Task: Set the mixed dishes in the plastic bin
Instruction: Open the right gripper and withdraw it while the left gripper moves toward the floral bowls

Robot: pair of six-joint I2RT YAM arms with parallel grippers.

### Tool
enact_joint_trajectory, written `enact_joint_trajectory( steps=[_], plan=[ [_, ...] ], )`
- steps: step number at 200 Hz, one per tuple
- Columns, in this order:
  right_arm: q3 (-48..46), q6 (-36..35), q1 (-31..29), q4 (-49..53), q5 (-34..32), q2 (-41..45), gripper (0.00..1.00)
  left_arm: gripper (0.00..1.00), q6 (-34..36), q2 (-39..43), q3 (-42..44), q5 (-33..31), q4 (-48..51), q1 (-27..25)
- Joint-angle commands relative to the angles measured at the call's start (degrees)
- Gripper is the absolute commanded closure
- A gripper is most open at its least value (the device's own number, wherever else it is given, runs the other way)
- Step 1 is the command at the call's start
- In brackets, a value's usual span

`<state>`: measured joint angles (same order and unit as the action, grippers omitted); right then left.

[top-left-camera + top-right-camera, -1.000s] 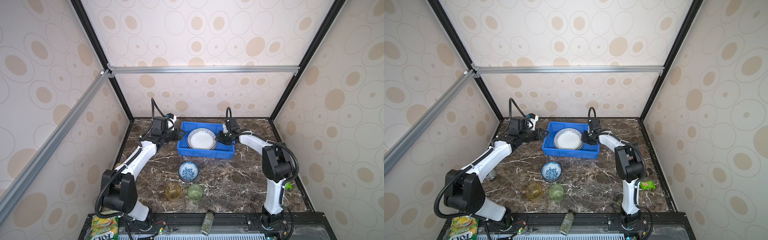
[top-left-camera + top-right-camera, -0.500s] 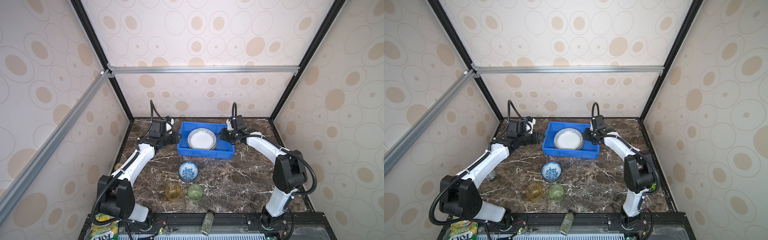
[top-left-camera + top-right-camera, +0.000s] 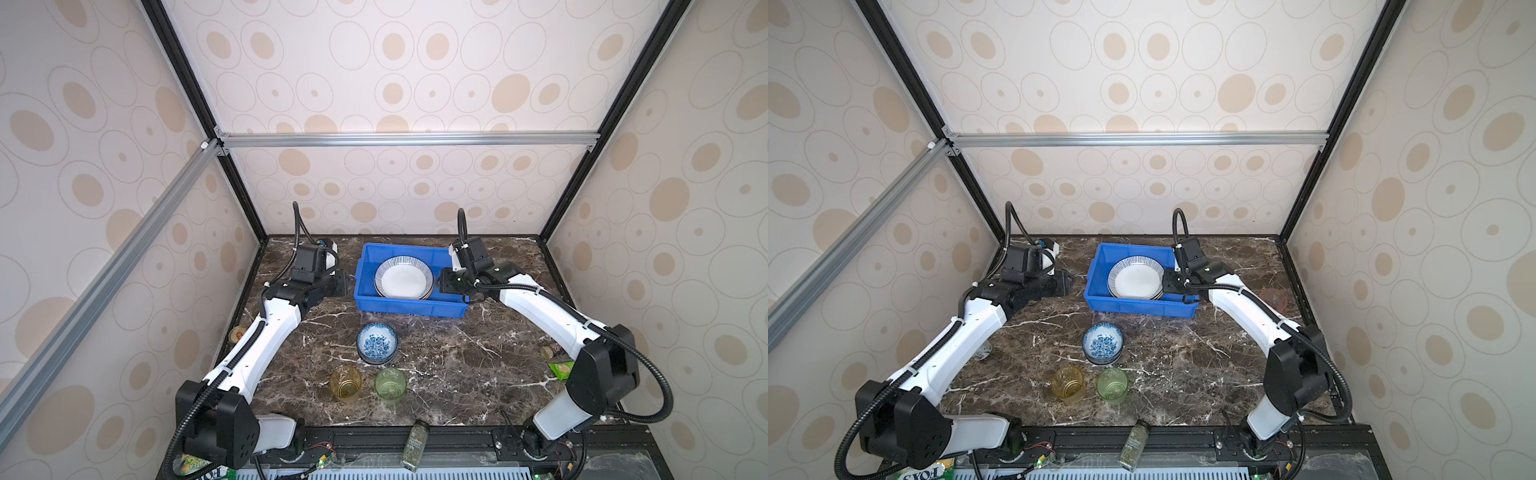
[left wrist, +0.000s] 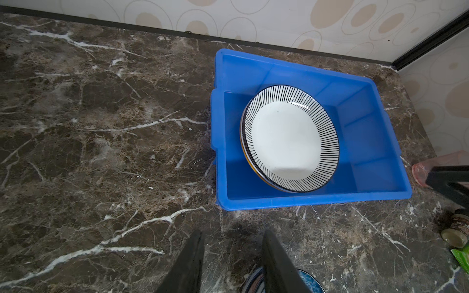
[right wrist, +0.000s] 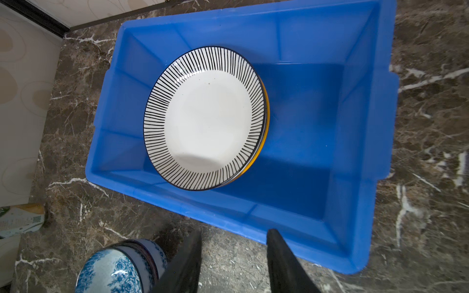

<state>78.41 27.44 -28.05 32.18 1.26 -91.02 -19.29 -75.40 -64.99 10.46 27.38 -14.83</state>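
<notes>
With left gripper (image 4: 233, 233) and right gripper (image 5: 235, 232) both spread empty by the plastic bin (image 3: 409, 306), drop squarely onto the blue bowls (image 3: 377, 344), seemingly nested, pinching one rim.

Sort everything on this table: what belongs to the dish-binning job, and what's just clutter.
Job: bin, striped plate already in it, blue bowl, yellow glass, green glass, pink glass.
Clutter: spice jar, can, green packet.
</notes>
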Motion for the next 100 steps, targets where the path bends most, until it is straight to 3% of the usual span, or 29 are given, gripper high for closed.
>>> enact_joint_trajectory(
  steps=[1,100],
  plan=[
    [-0.5,-2.23,-1.21,3.8,-3.67,2.35,0.54,0.61,0.54,0.86,1.39,-3.5,3.24,-1.17],
    [-5.33,-3.19,-1.92,4.86,-3.97,7.45,0.53,0.62,-1.55,1.22,4.3,-6.9,7.49,-9.69]
  ],
)
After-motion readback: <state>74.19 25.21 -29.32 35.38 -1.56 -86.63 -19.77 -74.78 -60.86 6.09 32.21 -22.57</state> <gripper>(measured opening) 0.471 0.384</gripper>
